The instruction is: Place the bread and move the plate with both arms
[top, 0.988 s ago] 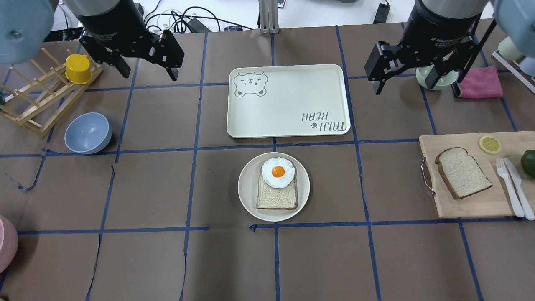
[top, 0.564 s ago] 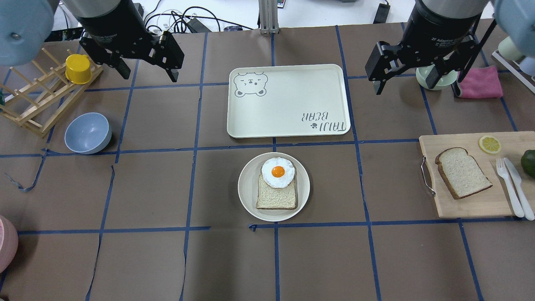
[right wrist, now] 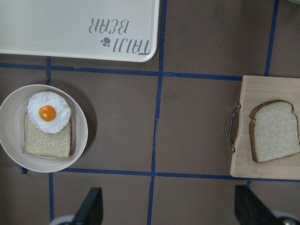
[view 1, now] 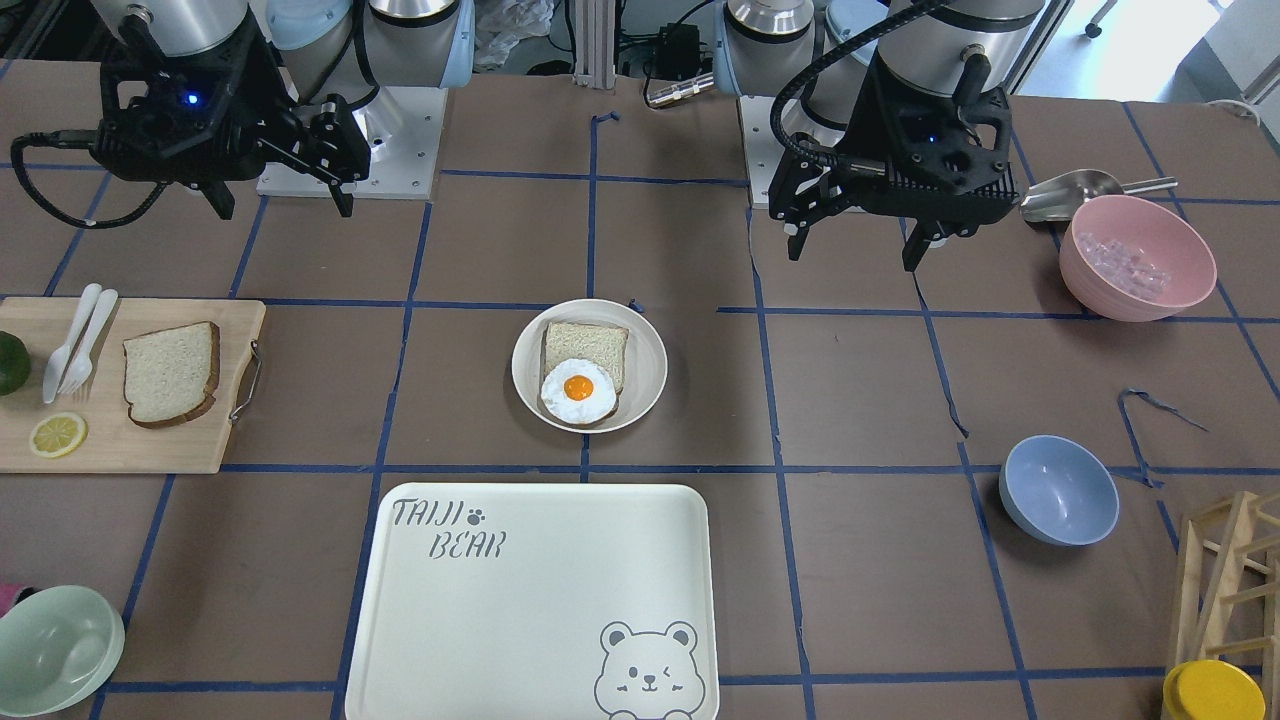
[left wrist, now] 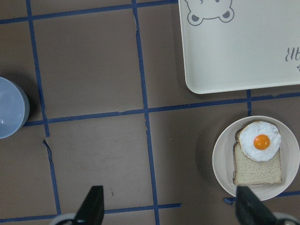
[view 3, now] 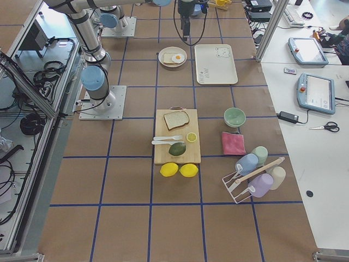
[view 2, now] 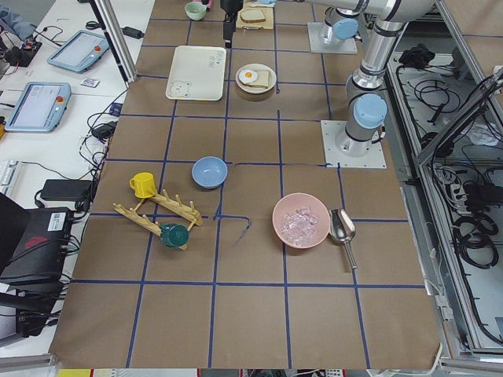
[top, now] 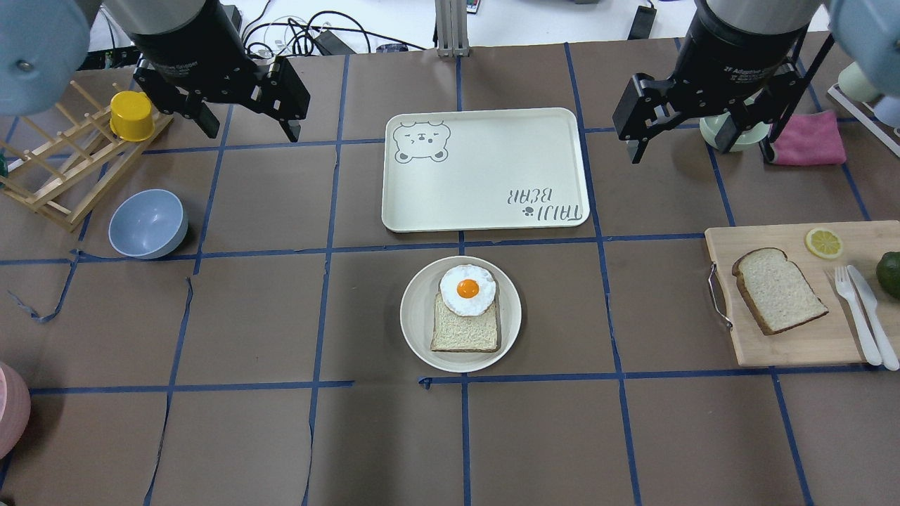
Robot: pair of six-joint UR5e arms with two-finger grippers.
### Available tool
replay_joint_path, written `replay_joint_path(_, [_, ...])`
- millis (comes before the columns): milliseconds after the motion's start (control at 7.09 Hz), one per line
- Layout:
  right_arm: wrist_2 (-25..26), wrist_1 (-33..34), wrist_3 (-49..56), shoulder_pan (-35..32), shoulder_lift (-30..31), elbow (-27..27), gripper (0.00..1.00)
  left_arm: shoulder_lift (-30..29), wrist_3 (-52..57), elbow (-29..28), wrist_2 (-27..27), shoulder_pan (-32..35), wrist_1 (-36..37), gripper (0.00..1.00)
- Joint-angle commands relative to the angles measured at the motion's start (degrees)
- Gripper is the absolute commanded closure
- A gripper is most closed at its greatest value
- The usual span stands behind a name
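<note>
Plate (top: 420, 337) apart from tray (top: 485, 169) edge; bread (top: 779, 290) seemingly just inside board (top: 794, 346) edge.

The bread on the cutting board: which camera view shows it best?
The right wrist-mounted view: the bread is largest there, dark crust clear, flat on the cutting board. Overhead and front-facing views show it whole but smaller; the side views, tiny; the left wrist view misses it.

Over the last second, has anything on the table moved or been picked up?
Barely anything. The left arm's black two-finger claw and the right arm's claw shifted only a trace, both open and empty. The dark-crusted bread slice stayed on the wooden cutting board, and the round cream plate with its egg-topped slice stayed put.
</note>
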State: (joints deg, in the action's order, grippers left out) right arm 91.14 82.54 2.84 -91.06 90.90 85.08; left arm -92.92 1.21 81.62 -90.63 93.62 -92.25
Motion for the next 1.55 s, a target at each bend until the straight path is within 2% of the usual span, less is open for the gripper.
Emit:
replay_joint_path(0, [0.18, -0.1, -0.02, 0.0, -0.11, 0.0, 0.0, -0.07, -0.07, 0.03, -0.08, -0.19, 0.23, 0.0])
replay_joint_path(847, [0.88, 0.08, -0.02, 0.09, -0.37, 0.09, 0.0, 0.29, -0.07, 0.99, 0.19, -1.16, 0.23, 0.0])
replay_joint_path(988, [3.58, 0.42, 0.15, 0.52, -0.46, 0.44, 0.0, 0.29, -0.07, 0.99, 0.19, -1.16, 0.23, 0.0])
replay_joint_path(1129, [5.18, 0.34, 0.41, 3.23, -0.46, 0.61, 0.0, 0.29, -0.16, 1.17, 0.19, -1.07, 0.23, 0.0])
replay_joint_path(1411, [4.4, -1.85, 0.85, 12.0, -0.46, 1.75, 0.0, 0.29, -0.07, 1.43, 0.19, -1.16, 0.32, 0.0])
